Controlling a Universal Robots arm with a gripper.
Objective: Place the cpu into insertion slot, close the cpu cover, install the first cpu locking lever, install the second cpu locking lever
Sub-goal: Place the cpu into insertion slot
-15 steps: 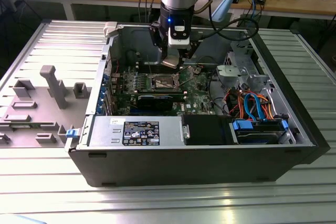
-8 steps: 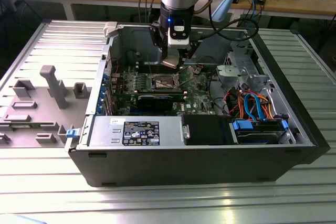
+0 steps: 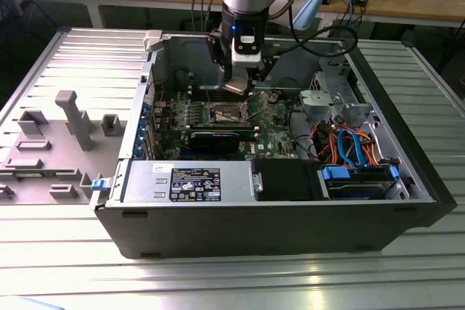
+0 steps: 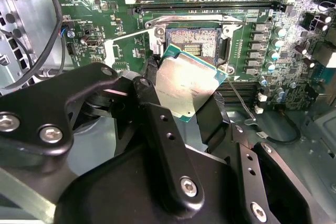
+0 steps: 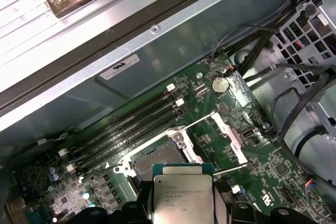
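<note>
Black gripper (image 4: 180, 97) clamps the flat silver-grey square cpu (image 4: 187, 81) over the dark, silver-rimmed insertion slot (image 4: 192, 43). Risk: lowered skewed, a corner could bend socket pins.

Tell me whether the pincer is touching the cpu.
Touching. In the second wrist view the pincer clamps opposite edges of the cpu between its fingers.

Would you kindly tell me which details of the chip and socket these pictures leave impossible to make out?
- Underside of the cpu: faces away in both wrist views.
- The cpu's side edges, second wrist view: covered by the gripper's fingers.
- Near part of the insertion slot, second wrist view: behind the cpu.
- The slot's contacts, exterior view: too small.
</note>
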